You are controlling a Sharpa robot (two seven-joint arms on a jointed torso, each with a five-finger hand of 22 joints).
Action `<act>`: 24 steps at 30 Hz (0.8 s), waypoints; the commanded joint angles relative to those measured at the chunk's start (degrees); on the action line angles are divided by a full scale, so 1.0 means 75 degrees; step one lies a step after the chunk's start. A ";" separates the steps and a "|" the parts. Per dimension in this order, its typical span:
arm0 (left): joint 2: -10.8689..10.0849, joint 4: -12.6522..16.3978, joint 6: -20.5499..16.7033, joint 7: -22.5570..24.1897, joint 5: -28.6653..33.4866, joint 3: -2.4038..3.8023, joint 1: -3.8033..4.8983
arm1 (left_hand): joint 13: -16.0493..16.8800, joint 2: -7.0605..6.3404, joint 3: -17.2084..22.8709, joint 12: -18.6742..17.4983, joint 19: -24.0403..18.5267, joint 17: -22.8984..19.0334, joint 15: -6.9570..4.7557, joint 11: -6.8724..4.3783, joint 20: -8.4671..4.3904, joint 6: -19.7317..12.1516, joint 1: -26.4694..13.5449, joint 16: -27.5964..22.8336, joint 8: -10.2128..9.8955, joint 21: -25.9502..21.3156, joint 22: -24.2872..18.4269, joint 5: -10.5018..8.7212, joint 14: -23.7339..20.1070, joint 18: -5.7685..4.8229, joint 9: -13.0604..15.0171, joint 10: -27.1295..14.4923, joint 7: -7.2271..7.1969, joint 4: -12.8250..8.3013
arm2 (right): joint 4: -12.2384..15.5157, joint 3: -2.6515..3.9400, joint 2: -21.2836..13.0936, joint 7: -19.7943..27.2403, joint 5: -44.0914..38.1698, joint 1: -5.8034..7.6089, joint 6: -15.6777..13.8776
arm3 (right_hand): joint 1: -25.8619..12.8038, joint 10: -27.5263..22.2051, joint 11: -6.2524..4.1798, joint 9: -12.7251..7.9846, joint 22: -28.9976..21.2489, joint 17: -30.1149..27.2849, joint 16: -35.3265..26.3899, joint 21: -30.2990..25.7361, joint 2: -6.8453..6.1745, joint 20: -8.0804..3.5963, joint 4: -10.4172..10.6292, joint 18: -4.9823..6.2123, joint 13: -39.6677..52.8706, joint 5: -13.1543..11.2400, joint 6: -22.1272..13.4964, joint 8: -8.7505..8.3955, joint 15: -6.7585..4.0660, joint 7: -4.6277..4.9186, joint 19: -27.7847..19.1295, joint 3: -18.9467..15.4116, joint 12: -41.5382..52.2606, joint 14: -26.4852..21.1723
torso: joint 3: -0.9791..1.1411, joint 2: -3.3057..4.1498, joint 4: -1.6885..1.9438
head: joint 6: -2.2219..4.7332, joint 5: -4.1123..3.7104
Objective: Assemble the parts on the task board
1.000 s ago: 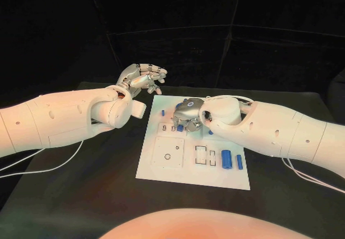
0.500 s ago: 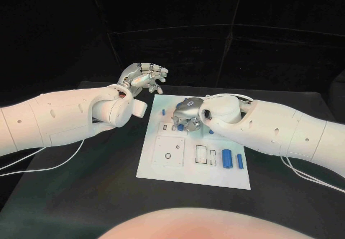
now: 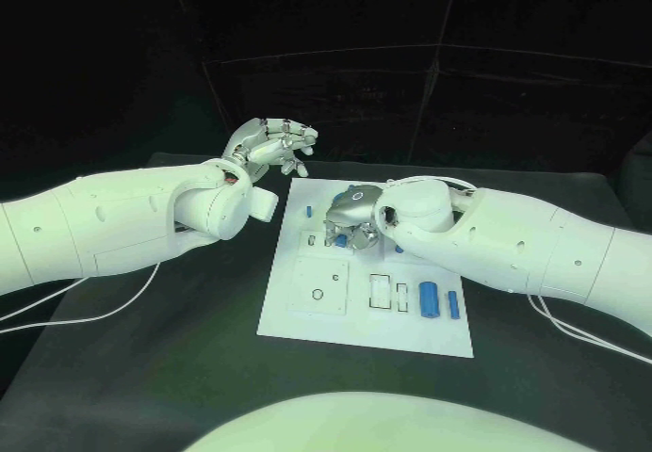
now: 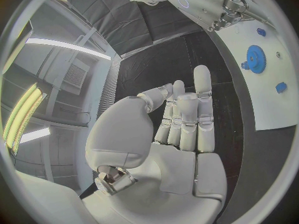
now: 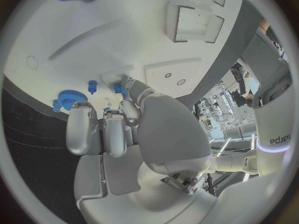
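Observation:
The white task board [image 3: 356, 330] lies mid-table. My right hand [image 3: 350, 218] bends down over its far middle, and its thumb and a finger [image 5: 129, 88] pinch a small blue part [image 5: 117, 88] above the board surface. A blue gear [image 5: 69, 98] and a small blue peg [image 5: 92, 86] stand just beside those fingers. My left hand [image 3: 274, 147] hangs raised beyond the board's far left corner, fingers curled in and holding nothing [image 4: 184, 117]. From there the gear [image 4: 255, 59] and my right hand [image 4: 229, 12] are visible.
A blue cylinder [image 3: 430, 300] and a thinner blue pin [image 3: 452, 304] lie near the board's right edge, beside two rectangular slots [image 3: 389, 294]. A small blue piece [image 3: 308, 212] sits at the far left of the board. Black table [image 3: 163, 358] surrounds it.
Both arms stay almost where they were. My right hand's fingers have shifted slightly over the board's far middle.

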 commanded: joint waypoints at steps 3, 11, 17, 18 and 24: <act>0.0015 -0.0002 0.0053 -0.0001 0.0007 0.0004 0.0009 | -0.0019 0.0041 0.0008 -0.0017 0.0061 -0.0011 -0.0011 -0.0001 0.0015 0.0024 0.0055 -0.0028 -0.0018 -0.0032 -0.0012 0.0021 -0.0052 0.0050 -0.0016 -0.0041 0.0045 -0.0059 | 0.0030 -0.0227 -0.0058 0.0055 -0.0025 -0.0028 0.0296 | -0.0102 0.0030 0.0010 0.0043 0.0276 0.0762 0.0008 -0.0027 -0.0008 -0.0051 -0.0012 0.0033 0.0024 -0.0031 0.0171 0.0058 -0.0022 0.0038 -0.0013 0.0111 0.0047 0.0503 | -0.0002 -0.0005 -0.0004 | -0.0009 0.0006; 0.0014 -0.0010 0.0059 -0.0023 0.0007 0.0004 0.0009 | -0.0019 0.0041 0.0008 -0.0017 0.0061 -0.0011 -0.0011 -0.0001 0.0015 0.0024 0.0055 -0.0028 -0.0018 -0.0032 -0.0012 0.0021 -0.0052 0.0050 -0.0016 -0.0041 0.0045 -0.0059 | -0.0011 -0.0373 -0.0078 0.0015 -0.0100 -0.0028 0.0141 | -0.0142 0.0033 0.0065 0.0058 0.0284 0.0766 0.0008 -0.0027 0.0024 -0.0029 -0.0026 0.0031 0.0043 -0.0026 0.0354 0.0093 0.0013 0.0113 -0.0010 0.0196 0.0065 0.0504 | 0.0005 0.0000 0.0000 | -0.0015 0.0008; 0.0018 -0.0017 0.0071 -0.0046 0.0007 0.0004 0.0009 | -0.0019 0.0041 0.0008 -0.0017 0.0061 -0.0011 -0.0011 -0.0001 0.0015 0.0024 0.0055 -0.0028 -0.0018 -0.0032 -0.0012 0.0021 -0.0052 0.0050 -0.0016 -0.0041 0.0045 -0.0059 | -0.0023 -0.0395 -0.0109 0.0014 -0.0130 -0.0029 -0.0220 | -0.0162 0.0091 0.0147 0.0065 0.0345 0.0823 0.0047 0.0010 0.0055 -0.0001 -0.0038 0.0014 0.0103 -0.0003 0.0476 0.0109 0.0063 0.0166 0.0044 0.0267 0.0129 0.0521 | 0.0004 -0.0001 -0.0003 | -0.0020 0.0004; 0.0018 -0.0019 0.0072 -0.0051 0.0007 0.0004 0.0009 | -0.0019 0.0041 0.0008 -0.0017 0.0061 -0.0011 -0.0011 -0.0001 0.0015 0.0024 0.0055 -0.0028 -0.0018 -0.0032 -0.0012 0.0021 -0.0052 0.0050 -0.0016 -0.0041 0.0045 -0.0059 | -0.0020 -0.0397 -0.0116 0.0023 -0.0132 -0.0029 -0.0283 | -0.0171 0.0102 0.0164 0.0068 0.0356 0.0837 0.0056 0.0017 0.0064 0.0008 -0.0037 0.0011 0.0113 -0.0003 0.0515 0.0117 0.0075 0.0172 0.0054 0.0282 0.0141 0.0525 | 0.0005 0.0000 -0.0002 | -0.0018 0.0002; 0.0019 -0.0026 0.0074 -0.0067 0.0006 0.0004 0.0008 | -0.0028 0.0046 0.0013 -0.0015 0.0065 -0.0021 -0.0011 -0.0001 0.0015 0.0024 0.0059 -0.0032 -0.0017 -0.0035 -0.0016 0.0022 -0.0054 0.0049 -0.0022 -0.0044 0.0047 -0.0068 | -0.0017 -0.0400 -0.0148 0.0083 -0.0112 -0.0029 -0.0508 | -0.0227 0.0156 0.0212 0.0090 0.0409 0.0869 0.0077 0.0050 0.0131 0.0047 -0.0013 0.0000 0.0163 -0.0025 0.0722 0.0169 0.0109 0.0182 0.0102 0.0345 0.0196 0.0534 | 0.0002 -0.0003 0.0000 | -0.0016 -0.0011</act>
